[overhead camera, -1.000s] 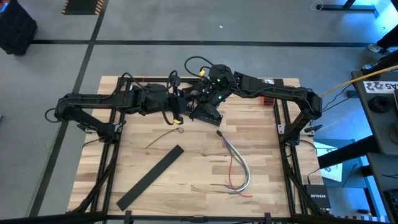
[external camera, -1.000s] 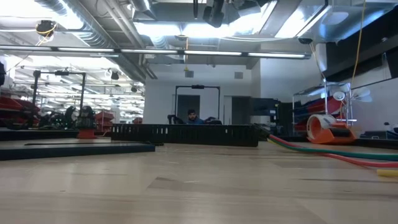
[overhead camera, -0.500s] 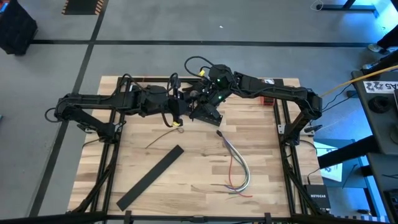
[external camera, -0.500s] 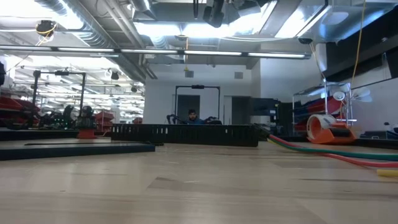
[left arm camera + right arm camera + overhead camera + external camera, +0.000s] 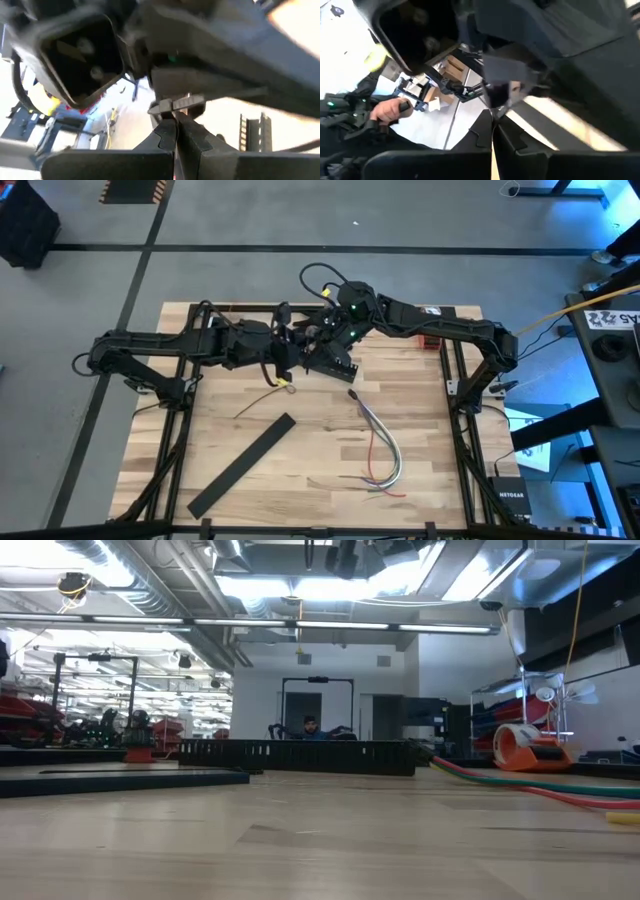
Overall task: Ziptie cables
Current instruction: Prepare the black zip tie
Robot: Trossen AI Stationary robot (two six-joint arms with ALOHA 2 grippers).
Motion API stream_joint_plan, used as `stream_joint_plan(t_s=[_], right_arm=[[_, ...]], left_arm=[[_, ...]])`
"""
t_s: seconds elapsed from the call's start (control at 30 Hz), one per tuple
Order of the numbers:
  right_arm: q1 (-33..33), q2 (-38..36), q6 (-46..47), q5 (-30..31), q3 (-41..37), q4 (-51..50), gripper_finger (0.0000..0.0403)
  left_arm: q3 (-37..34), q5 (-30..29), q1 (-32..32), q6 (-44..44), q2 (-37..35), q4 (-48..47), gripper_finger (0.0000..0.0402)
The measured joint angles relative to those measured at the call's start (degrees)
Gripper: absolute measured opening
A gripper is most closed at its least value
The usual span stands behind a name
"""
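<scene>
The cables (image 5: 382, 448), a loose bundle of grey, white and red wires, lie on the wooden table at centre right; no gripper touches them. Both arms meet in the air above the table's far middle. My left gripper (image 5: 293, 352) is shut, and a short grey ribbed strip, the ziptie (image 5: 176, 104), sits at its fingertips. My right gripper (image 5: 314, 350) faces it, also shut, with a blurred grey piece of the ziptie (image 5: 501, 94) just past its tips. My left gripper pinches the ziptie between its two fingertips (image 5: 169, 131). The ribbed strip (image 5: 185, 102) lies across the fingers and is lifted clear of the table. My right gripper is shut on a small grey piece (image 5: 496, 106) at its fingertips, held in the air. Blur hides which part of the ziptie this is.
A flat black strip (image 5: 242, 465) lies diagonally at the near left. A thin dark strand (image 5: 258, 401) lies below the left gripper. The comb-slotted black bar (image 5: 300, 753) lies on the table beneath the grippers. A person's hand (image 5: 390, 111) shows beyond the table.
Both grippers have stayed together above the far middle of the table, shut throughout. The left wrist has rolled a little where it is. The cables and the black strip have not moved.
</scene>
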Motion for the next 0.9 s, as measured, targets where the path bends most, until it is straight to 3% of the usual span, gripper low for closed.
stream_joint_plan(t_s=[0.5, 0.9], right_arm=[[-3.42, 0.00, 7.19, -0.50, 0.00, -0.04, 0.0000], [-4.71, -0.26, 5.37, -0.23, 0.02, -0.32, 0.0000]], left_arm=[[0.00, -3.82, -2.53, 3.12, 1.21, 0.14, 0.0000], [0.00, -8.17, -4.90, 3.13, 3.16, 1.09, 0.0000]])
